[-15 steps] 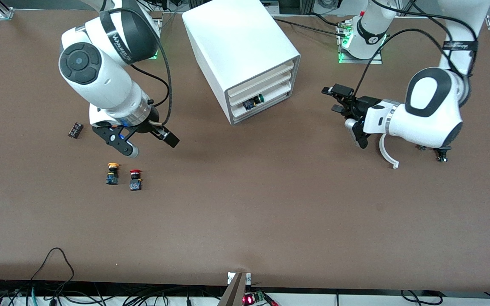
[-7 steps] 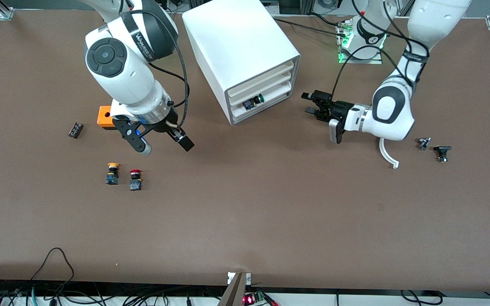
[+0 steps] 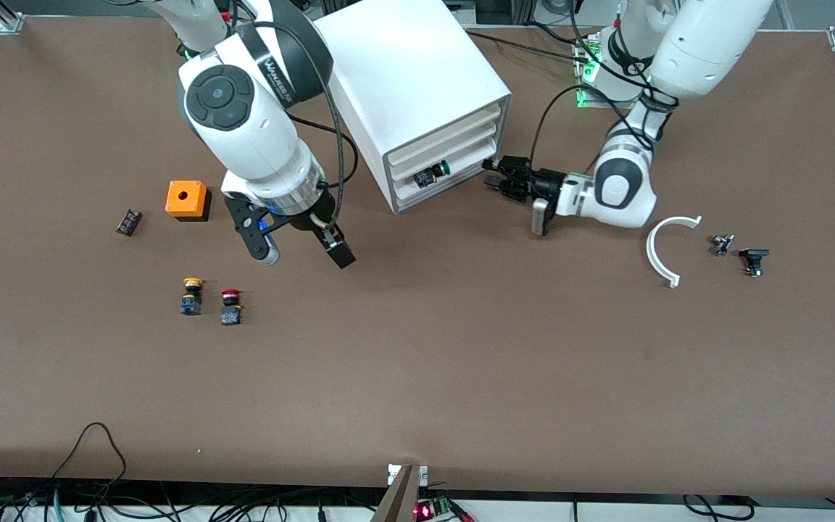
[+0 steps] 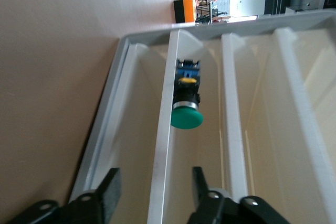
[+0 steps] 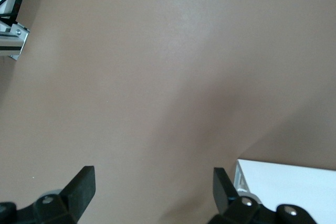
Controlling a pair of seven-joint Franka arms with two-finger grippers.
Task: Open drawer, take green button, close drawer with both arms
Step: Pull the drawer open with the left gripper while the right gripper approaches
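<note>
The white cabinet (image 3: 403, 65) has three tray drawers in its grey-rimmed front. The green-capped button (image 3: 435, 172) lies in the lowest drawer (image 3: 461, 171), which is only slightly out. My left gripper (image 3: 493, 178) is at the drawer front, at the cabinet's corner toward the left arm's end. In the left wrist view the left gripper (image 4: 154, 172) is open, with its fingers on either side of the lowest drawer's front lip (image 4: 161, 145); the button (image 4: 187, 100) lies past it. My right gripper (image 3: 303, 252) is open and empty over bare table beside the cabinet; it also shows in the right wrist view (image 5: 152, 187).
An orange box (image 3: 186, 199), a yellow-capped button (image 3: 191, 296), a red-capped button (image 3: 230, 306) and a small black part (image 3: 128, 221) lie toward the right arm's end. A white curved piece (image 3: 667, 246) and small black parts (image 3: 753, 261) lie toward the left arm's end.
My left gripper has moved across to the cabinet's drawer front, uncovering the white curved piece. My right arm has moved toward the cabinet, uncovering the orange box.
</note>
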